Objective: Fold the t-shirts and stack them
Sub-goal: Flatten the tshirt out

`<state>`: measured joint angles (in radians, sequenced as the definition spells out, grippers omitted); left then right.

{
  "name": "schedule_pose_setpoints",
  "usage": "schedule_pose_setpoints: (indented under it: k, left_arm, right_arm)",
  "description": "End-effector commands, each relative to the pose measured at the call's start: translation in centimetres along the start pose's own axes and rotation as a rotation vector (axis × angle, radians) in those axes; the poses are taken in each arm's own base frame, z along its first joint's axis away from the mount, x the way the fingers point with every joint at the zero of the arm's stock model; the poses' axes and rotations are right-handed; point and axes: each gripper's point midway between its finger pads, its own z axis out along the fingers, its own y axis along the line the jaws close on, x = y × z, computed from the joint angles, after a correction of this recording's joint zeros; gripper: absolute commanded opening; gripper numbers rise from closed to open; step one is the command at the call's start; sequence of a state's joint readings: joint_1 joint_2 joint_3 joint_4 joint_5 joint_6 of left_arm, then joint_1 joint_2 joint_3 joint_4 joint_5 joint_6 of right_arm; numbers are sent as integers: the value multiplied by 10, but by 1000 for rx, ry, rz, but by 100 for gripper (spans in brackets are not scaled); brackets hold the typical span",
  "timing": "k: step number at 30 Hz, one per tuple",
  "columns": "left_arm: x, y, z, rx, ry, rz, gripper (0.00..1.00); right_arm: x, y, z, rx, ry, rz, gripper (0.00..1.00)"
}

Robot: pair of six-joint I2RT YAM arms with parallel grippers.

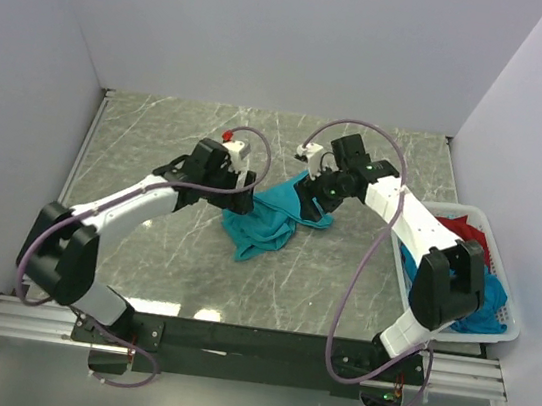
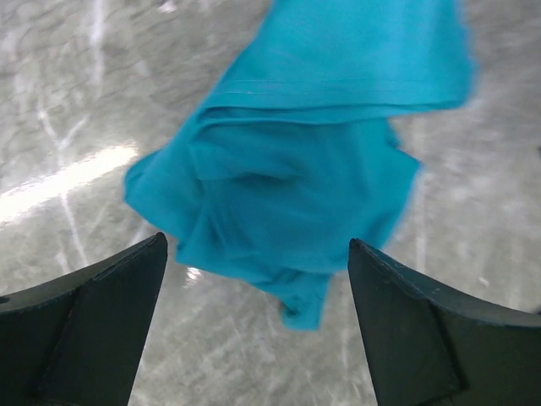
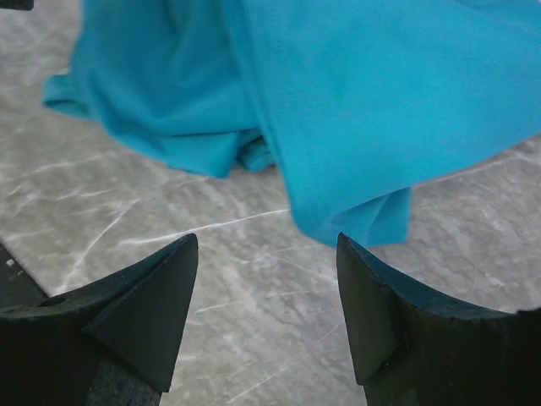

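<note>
Teal t-shirt (image 1: pixel 267 218) lies crumpled mid-table between our left gripper (image 2: pixel 258 326) and right gripper (image 3: pixel 268 309), both agape and empty; soft, light cloth, probably best pinched along a hem.

Two arms with white links and black joints; a lilac cable loops along each; left gripper (image 1: pixel 245 181) black with a red cap; right gripper (image 1: pixel 317 174) black, green lights; matte wedge-shaped fingers (image 2: pixel 101 326).

Crumpled t-shirt (image 1: pixel 267 218) mid-table between both arms, basket (image 1: pixel 507 332) of shirts (image 1: pixel 469 231) at right edge
</note>
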<state>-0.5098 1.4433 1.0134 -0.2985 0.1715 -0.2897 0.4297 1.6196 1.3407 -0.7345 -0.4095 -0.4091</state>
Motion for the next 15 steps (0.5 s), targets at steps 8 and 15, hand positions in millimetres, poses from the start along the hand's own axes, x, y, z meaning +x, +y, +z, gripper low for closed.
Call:
schedule_pose_setpoints:
  k: [8, 15]
  left_arm:
    - [9, 18, 42, -114, 114, 18, 89]
    - [4, 10, 57, -85, 127, 21, 86]
  right_arm:
    - [3, -27, 31, 86, 71, 64, 72]
    - [12, -32, 46, 97, 117, 91, 71]
